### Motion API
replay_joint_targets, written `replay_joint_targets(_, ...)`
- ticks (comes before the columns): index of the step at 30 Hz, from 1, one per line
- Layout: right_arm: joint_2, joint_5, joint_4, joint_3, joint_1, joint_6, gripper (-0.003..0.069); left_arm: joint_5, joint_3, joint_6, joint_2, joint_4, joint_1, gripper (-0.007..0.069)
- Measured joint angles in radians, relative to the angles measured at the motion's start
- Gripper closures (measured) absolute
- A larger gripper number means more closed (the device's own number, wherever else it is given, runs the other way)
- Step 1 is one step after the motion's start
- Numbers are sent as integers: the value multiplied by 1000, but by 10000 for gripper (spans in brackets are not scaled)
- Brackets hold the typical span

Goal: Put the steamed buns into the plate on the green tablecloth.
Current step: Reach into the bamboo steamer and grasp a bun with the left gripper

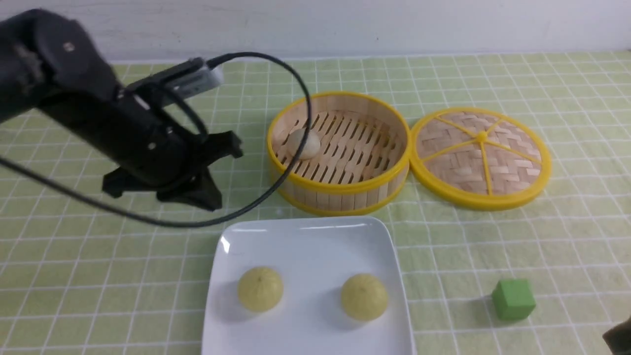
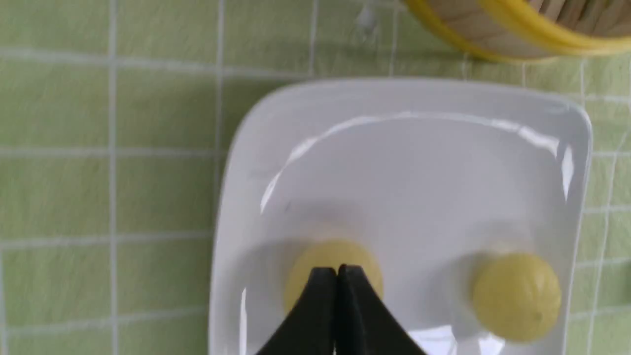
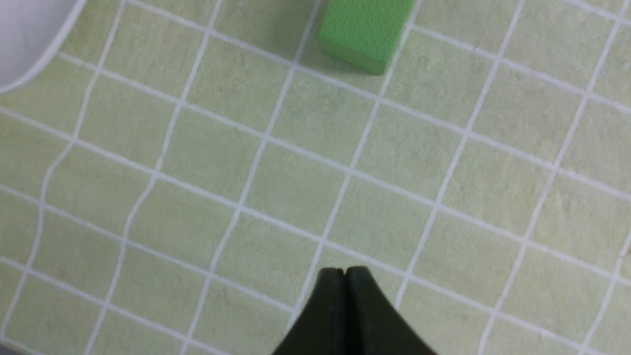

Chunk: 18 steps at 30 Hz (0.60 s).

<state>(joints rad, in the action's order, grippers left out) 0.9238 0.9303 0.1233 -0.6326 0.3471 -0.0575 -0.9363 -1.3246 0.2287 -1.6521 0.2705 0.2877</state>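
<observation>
Now two yellow buns (image 1: pixel 260 289) (image 1: pixel 364 297) on the plate (image 1: pixel 305 241), on the green tablecloth (image 1: pixel 74 276).
One pale bun (image 1: pixel 304 144) inside the steamer (image 1: pixel 340 192); left jaws pressed together, holding nothing, beside it; right jaws closed too, near the green cube (image 1: pixel 513 299).

Steamer basket (image 1: pixel 340 195) just beside woven lid (image 1: pixel 480 158); green cube (image 1: pixel 513 299) apart.

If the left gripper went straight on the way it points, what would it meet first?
Probably the left yellow bun on the plate, just past the left gripper's shut fingers; depth is unclear, so maybe bare plate.
</observation>
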Motion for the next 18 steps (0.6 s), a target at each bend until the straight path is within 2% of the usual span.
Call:
replay_joint_targets(2,-1,-30,15,3,0,0,673,-5,-93,52,-81,-49,33,563)
replay_joint_targets(3,-1,-62,38,3,0,0,673,-22,-217,98,-161,-102,68,524)
replay_joint_targets(4,-1,-65,41,3,0,0,673,-22,-217,103,-171,-107,68,524)
replay_joint_targets(5,-1,-75,55,3,0,0,673,-40,-312,129,-229,-134,89,487)
replay_joint_targets(12,-1,-84,66,3,0,0,670,-111,-715,156,-519,-190,136,292)
replay_joint_targets(18,-1,-84,69,3,0,0,669,-123,-869,156,-645,-199,136,253)
